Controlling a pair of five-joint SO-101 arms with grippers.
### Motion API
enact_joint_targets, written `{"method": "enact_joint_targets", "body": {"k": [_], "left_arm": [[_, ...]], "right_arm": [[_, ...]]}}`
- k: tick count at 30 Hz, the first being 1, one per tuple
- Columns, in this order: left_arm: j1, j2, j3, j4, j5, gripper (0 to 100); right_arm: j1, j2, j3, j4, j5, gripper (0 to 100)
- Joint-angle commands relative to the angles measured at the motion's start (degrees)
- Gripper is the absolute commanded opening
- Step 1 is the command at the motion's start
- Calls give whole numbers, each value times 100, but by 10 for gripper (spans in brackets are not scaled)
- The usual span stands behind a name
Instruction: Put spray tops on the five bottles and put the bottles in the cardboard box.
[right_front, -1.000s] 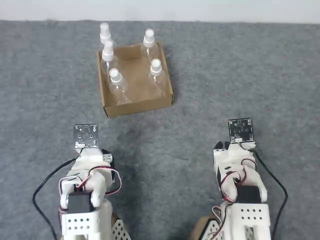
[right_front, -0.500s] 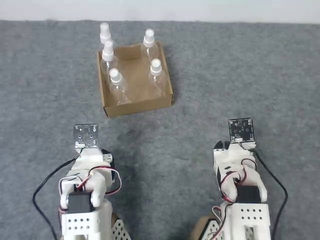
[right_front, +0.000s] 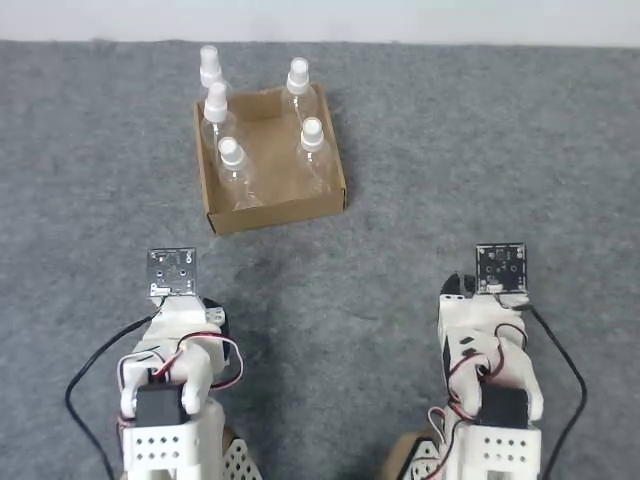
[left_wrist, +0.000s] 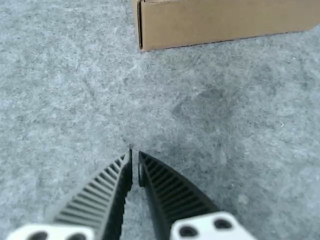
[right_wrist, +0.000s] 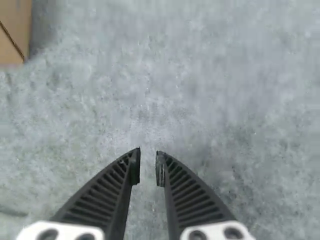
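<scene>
Box (right_front: 278, 214), cardboard, on grey surface (right_front: 470, 150): 12 o'clock from left pincer (left_wrist: 134, 161), 10 o'clock from right pincer (right_wrist: 147, 164); left arm nearer. Contents: four bottles (right_front: 232, 172), upright, spray tops fitted. Fifth bottle (right_front: 210, 66) at far-left corner; inside or just behind, I cannot tell. Left pincer pressed together, empty; right pincer slightly parted, empty.

Matt cardboard box (right_front: 272, 205), clear plastic bottles (right_front: 238, 178)

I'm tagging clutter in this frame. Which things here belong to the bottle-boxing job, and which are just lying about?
Job: cardboard box; five spray-topped bottles; left claw; right claw.
Lying about: grey carpet; pale strip beyond it.
</scene>
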Motion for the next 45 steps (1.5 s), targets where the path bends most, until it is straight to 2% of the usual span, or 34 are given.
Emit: {"method": "enact_joint_targets", "body": {"k": [1, 10, 15, 30, 45], "left_arm": [[-18, 18, -66, 53, -70, 12], [-18, 18, -66, 53, -70, 12], [-18, 18, -66, 53, -70, 12], [-18, 18, -66, 53, -70, 12], [-18, 18, -66, 53, -70, 12]], "right_arm": [[66, -13, 88, 13, -44, 6], [13, -101, 141, 268, -35, 6], [-233, -101, 141, 884, -35, 6], [-189, -101, 141, 2193, -26, 6], [-189, -101, 141, 2193, -26, 6]]}}
